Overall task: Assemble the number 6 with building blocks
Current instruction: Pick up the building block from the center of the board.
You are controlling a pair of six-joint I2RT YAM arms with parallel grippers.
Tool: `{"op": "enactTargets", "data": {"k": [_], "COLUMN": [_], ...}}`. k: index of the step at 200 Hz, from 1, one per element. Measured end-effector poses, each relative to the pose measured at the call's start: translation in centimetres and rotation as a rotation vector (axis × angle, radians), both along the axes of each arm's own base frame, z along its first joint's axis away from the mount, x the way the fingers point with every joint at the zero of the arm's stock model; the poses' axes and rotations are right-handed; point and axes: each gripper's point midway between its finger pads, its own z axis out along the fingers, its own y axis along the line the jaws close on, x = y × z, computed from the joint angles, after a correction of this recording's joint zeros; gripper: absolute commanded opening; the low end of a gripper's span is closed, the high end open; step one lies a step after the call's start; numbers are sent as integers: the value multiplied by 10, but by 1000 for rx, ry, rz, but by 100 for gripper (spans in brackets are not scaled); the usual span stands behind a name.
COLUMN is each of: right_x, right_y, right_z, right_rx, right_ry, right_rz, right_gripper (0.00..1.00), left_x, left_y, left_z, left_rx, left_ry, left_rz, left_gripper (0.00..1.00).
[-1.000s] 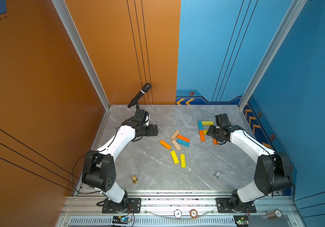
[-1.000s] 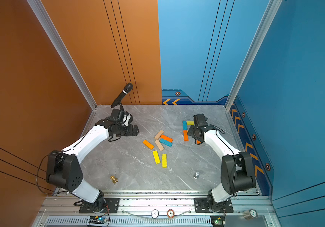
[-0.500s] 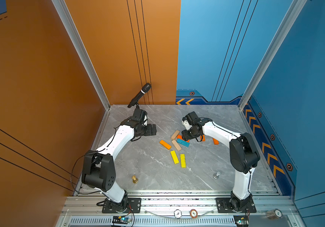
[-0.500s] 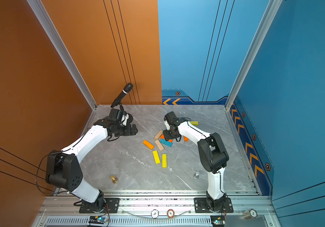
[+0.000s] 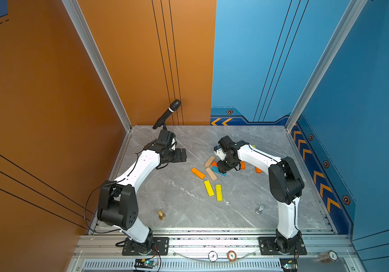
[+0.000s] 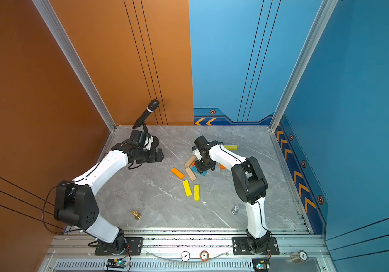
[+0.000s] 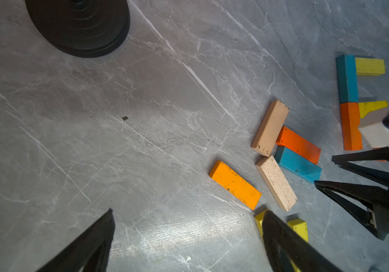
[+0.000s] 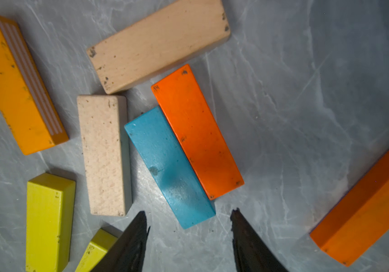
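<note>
In a top view the right hand (image 5: 222, 167) hangs low over a loose bunch of building blocks (image 5: 211, 173) in the middle of the table (image 5: 165, 195), while the left hand (image 5: 181, 155) waits off to the side. In the left wrist view its fingers (image 7: 90, 245) stand wide apart, holding nothing. In the right wrist view the right hand's fingers (image 8: 130, 245) are apart and empty too, with the blue block (image 8: 168, 167) just ahead. An orange block (image 8: 197, 131) lies tight against its long side, so I think pinching the blue end that sticks out past it, slowly, works best.
</note>
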Motion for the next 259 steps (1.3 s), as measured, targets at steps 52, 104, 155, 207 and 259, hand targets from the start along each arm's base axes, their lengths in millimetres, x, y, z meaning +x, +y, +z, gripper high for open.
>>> {"op": "enactTargets", "data": {"k": [52, 104, 155, 207, 259], "right_x": [-4, -9, -14, -16, -27], "right_y": [-3, -5, 0, 8, 1], "right_z": [-9, -29, -33, -33, -29], "right_rx": [-39, -78, -91, -92, -93], "right_ry": [16, 55, 62, 58, 60], "right_rz": [10, 14, 32, 58, 59], "right_gripper": [57, 55, 47, 35, 27], "left_x": [0, 0, 0, 0, 0], "left_y": [0, 0, 0, 0, 0], "left_z": [0, 0, 0, 0, 0], "left_rx": [0, 0, 0, 0, -1], "left_ry": [0, 0, 0, 0, 0], "left_rz": [0, 0, 0, 0, 0], "left_gripper": [98, 98, 98, 98, 98]}}
